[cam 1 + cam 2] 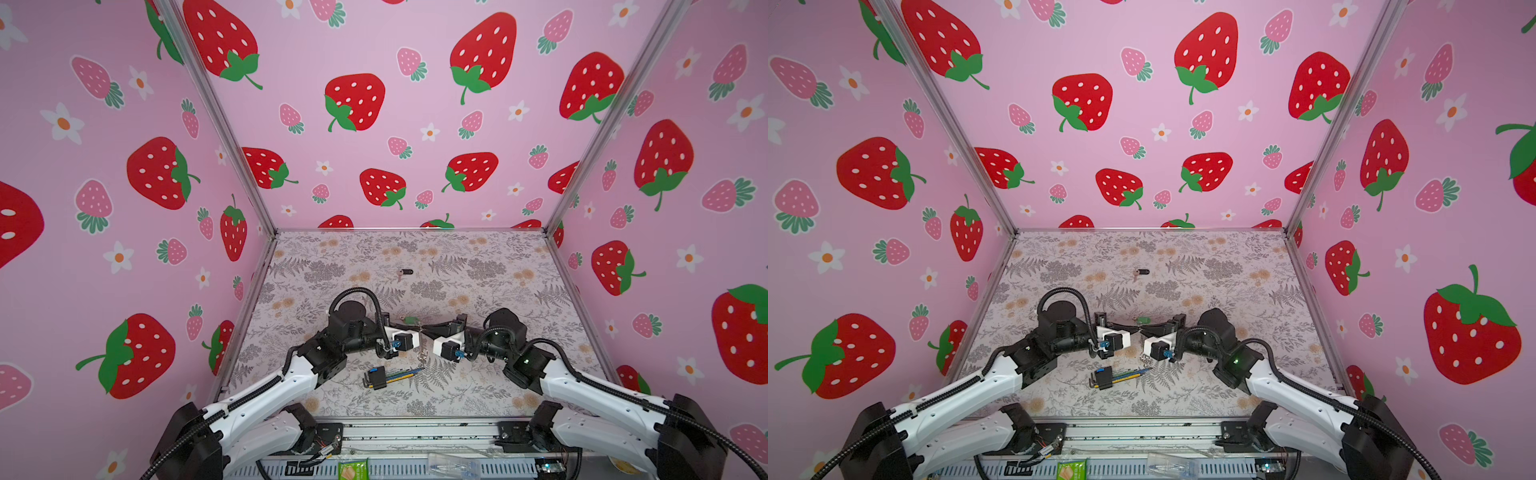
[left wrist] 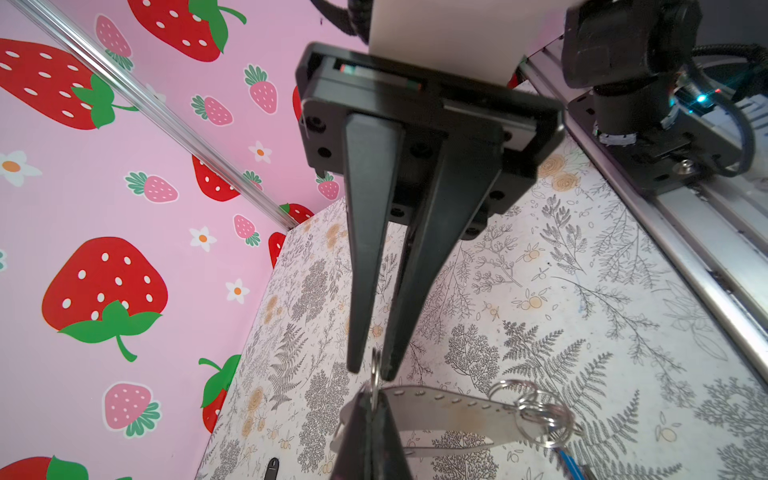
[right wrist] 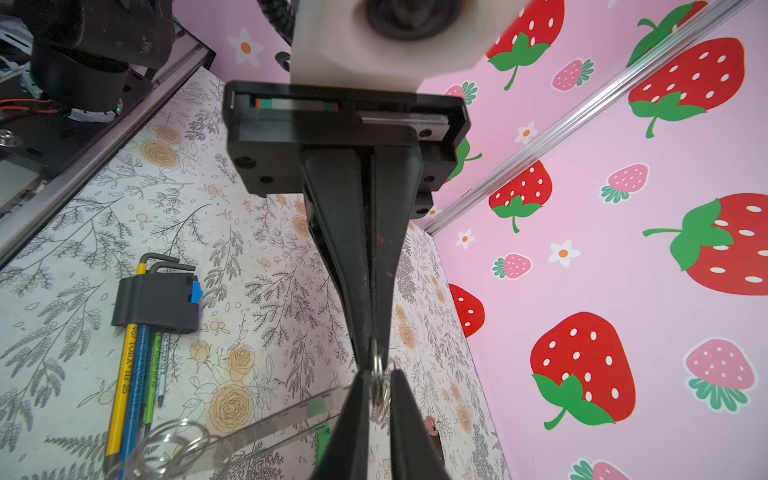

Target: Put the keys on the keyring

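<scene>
My two grippers meet tip to tip above the middle of the table. The left gripper [image 2: 374, 401] [image 1: 417, 329] is shut on a small silvery ring [image 3: 377, 359] of the keyring. The keyring's strap [image 2: 449, 415] hangs from that ring, with more rings [image 2: 538, 415] [image 1: 422, 354] at its low end. The right gripper [image 3: 380, 380] [image 1: 428, 329] stands a little open, its fingers on either side of the same small ring. The green-tagged key [image 1: 411, 320] [image 1: 1144, 320] lies on the table just beyond the grippers. The black-tagged key [image 1: 405, 272] [image 1: 1142, 272] lies farther back.
A bundle of coloured hex wrenches [image 1: 386, 376] [image 3: 153, 307] in a black-and-blue holder lies on the table near the front, below the grippers. Pink strawberry walls close in the table [image 1: 498, 270] on three sides, and a metal rail [image 1: 415, 432] runs along the front.
</scene>
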{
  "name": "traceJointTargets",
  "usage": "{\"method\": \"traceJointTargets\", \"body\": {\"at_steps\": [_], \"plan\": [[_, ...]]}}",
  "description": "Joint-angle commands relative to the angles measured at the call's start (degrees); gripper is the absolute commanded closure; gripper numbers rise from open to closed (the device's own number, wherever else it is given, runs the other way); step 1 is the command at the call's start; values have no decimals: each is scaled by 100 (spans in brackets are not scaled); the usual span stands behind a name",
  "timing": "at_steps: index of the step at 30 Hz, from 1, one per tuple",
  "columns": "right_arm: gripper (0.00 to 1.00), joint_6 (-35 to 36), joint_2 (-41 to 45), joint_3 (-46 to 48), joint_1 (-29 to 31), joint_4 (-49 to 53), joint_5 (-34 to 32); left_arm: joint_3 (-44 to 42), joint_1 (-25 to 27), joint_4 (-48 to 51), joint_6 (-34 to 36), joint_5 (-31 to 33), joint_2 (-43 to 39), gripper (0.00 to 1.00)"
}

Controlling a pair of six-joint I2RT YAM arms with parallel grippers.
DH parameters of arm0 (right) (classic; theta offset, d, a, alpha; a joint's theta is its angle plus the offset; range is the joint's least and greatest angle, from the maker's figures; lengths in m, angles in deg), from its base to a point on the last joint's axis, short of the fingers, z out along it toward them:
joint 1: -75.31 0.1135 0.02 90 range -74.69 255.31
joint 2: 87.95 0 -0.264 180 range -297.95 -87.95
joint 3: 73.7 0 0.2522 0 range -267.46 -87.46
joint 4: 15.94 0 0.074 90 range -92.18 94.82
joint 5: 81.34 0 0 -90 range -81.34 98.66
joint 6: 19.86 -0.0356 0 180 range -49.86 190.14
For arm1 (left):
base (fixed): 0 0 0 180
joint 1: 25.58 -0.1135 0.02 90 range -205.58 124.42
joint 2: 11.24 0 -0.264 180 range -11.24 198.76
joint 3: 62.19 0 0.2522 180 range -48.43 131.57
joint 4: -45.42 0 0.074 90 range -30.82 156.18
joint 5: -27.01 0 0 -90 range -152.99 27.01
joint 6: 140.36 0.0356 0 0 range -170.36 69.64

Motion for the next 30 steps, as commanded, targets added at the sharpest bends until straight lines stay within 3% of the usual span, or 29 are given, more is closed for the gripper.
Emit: {"method": "traceJointTargets", "body": {"at_steps": [1, 5, 16, 21, 26, 30], "plan": [[78, -189, 169, 15, 41, -127, -145, 210, 25, -191, 267, 9, 4, 100], [67, -423, 432, 282, 9, -272, -377, 160, 27, -292, 491, 9, 15, 100], [64, -1028, 689, 436, -175, 194, -504, 122, -80, -477, 722, 185, 159, 100], [69, -444, 242, 130, -46, 1403, -403, -19, -602, -661, 365, -37, 246, 100], [69, -680, -107, 90, -7, 1374, -434, -194, -1557, -1084, -128, -666, 420, 100], [69, -914, -669, 43, 3, 1069, -670, -304, -1961, -1274, -255, -805, 509, 100]]}}
